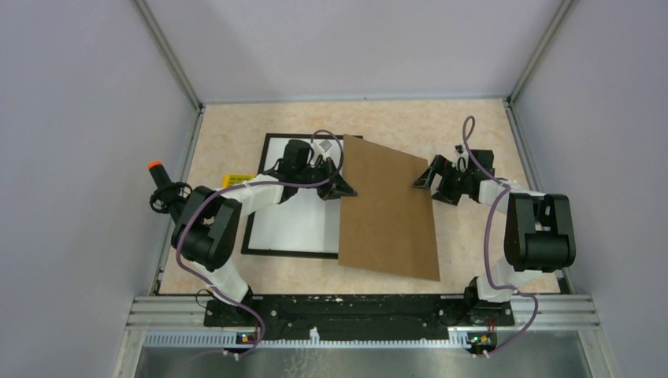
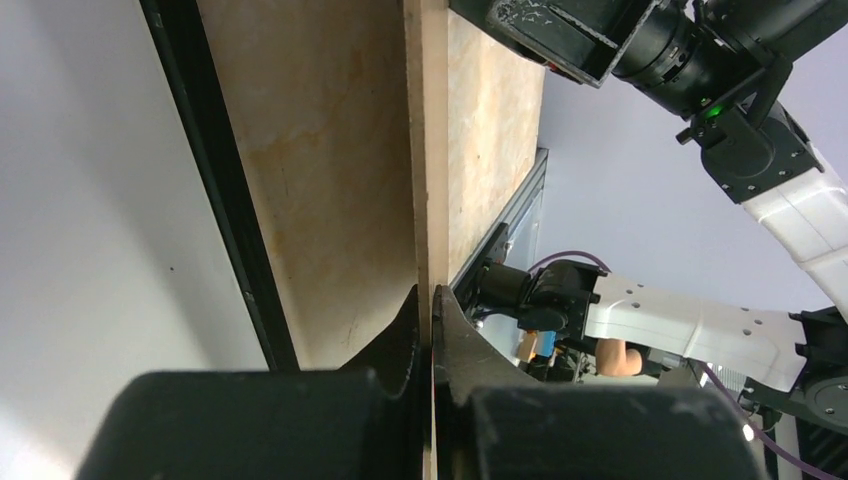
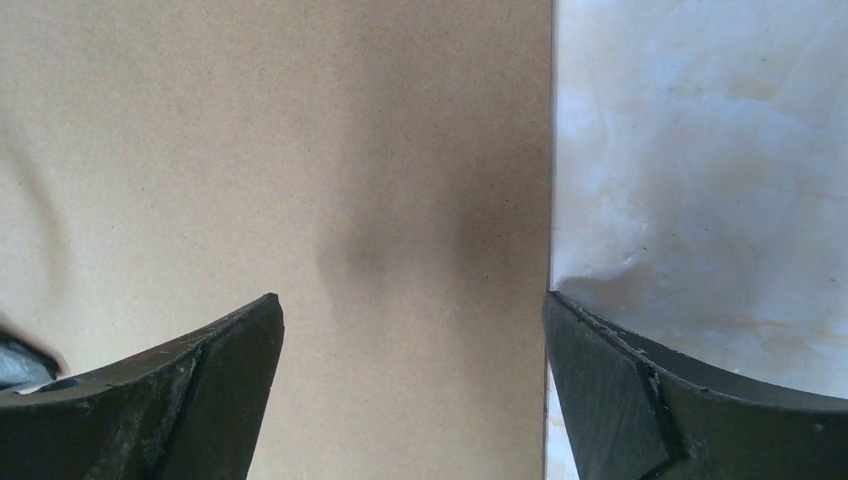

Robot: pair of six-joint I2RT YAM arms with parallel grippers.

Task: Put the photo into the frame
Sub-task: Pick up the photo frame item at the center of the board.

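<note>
**Item: frame-loading, cardboard stage.**

- Frame (image 1: 291, 253): thin black rectangle, flat on the table (image 1: 473, 126), left of centre.
- Photo (image 1: 295, 224): a plain white panel fills the frame's opening. It is judged to be the print lying face down, since no printed side shows. Its right part is hidden under the board.
- Cardboard sheet (image 1: 390, 209): brown, held tilted at centre, with its raised left edge overlapping the frame's right side.
- Left gripper (image 2: 432, 300): jaws pressed together, pinching the cardboard sheet's left edge. The wrist view shows the board edge-on between the fingers.
- Right gripper (image 3: 412, 300): jaws spread wide, poised over the board's right edge. One finger is above cardboard, the other above bare table, and nothing is held.

**Step in hand (judged):** handling the board, with the print apparently already in the opening.

**Next move calls for:** carrying the pinched edge without bending the board. If the board is the backing, it must be squared to the frame's sides and lowered flat. If it is to go aside, it must be lifted clear without dragging the print. The right gripper is placed to steady the far edge.
</note>
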